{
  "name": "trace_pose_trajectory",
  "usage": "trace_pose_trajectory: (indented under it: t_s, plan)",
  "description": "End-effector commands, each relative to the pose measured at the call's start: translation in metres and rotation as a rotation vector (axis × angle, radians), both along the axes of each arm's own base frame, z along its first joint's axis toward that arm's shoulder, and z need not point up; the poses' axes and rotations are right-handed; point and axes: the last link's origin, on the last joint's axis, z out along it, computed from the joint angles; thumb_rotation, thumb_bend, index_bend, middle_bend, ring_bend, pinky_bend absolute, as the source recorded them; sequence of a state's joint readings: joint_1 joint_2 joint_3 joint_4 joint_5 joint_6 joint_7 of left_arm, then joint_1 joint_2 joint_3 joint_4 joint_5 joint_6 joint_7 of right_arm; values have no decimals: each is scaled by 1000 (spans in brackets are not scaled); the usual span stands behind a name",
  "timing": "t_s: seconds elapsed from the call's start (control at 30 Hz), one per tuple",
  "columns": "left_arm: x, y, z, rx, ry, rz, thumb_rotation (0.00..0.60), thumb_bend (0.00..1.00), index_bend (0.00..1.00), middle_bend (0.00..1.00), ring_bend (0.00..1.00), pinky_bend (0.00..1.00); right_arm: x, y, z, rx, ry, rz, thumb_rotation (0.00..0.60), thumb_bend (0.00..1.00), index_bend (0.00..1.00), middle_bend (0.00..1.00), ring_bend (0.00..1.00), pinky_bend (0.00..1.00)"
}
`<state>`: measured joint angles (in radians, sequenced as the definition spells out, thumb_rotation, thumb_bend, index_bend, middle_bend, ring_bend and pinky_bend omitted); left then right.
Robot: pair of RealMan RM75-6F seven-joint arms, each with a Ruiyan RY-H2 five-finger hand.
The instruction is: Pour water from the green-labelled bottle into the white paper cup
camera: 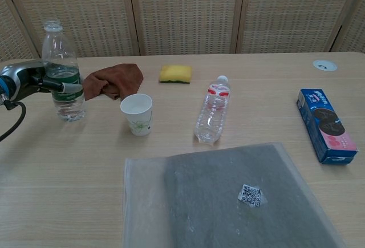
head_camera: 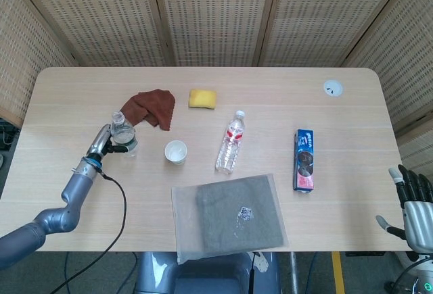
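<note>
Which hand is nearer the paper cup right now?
Left. The left hand holds the green-labelled bottle upright just left of the cup. The right hand hangs off the table's far right edge, well away.
</note>
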<state>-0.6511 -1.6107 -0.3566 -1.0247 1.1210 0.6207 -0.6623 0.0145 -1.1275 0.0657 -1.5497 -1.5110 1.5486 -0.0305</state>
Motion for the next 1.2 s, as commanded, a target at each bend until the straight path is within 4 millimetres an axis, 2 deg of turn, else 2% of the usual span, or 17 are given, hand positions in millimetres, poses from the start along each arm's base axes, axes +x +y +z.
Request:
trace_pose_trajectory:
  t_s: [0.03,0.33,0.43,0.53,0.67,0.77,0.9,1.0,1.2]
  plan:
    - [-11,-7,-16,-10,-52,23,600,575,684,527,329,350,0,0,0,2,1,0,600,0,22,0,0,0]
    - [-16,-10,-31,26,-98,3,600,530,653,508,329,337,-1,-2,-2,7,4,-6,600,0,22,0,0,0]
    - [-17,-11,-35,23,-101,-1,600,521,643,500,329,271,-1,-1,-2,6,4,-7,600,0,22,0,0,0]
    - [-18,-13,-38,15,-109,-5,600,516,599,446,295,187,-1,-1,-1,4,4,-6,600,0,22,0,0,0]
    - [-19,-16,-40,21,-118,-20,600,502,431,245,95,28,-1,-1,-1,4,6,-6,600,0,22,0,0,0]
    - [-21,-17,-40,26,-125,-29,600,441,295,144,17,0,-1,-1,-1,3,6,-6,600,0,22,0,0,0]
    - [-22,-18,-38,31,-129,-39,600,379,142,79,0,0,0,0,-1,3,6,-4,600,0,22,0,0,0]
    - [-24,-18,-36,34,-130,-50,600,328,65,51,0,0,0,0,-1,2,6,-2,600,0,22,0,0,0]
    - [-26,-20,-25,36,-157,-50,600,271,0,1,0,0,1,1,0,-1,2,3,600,0,22,0,0,0]
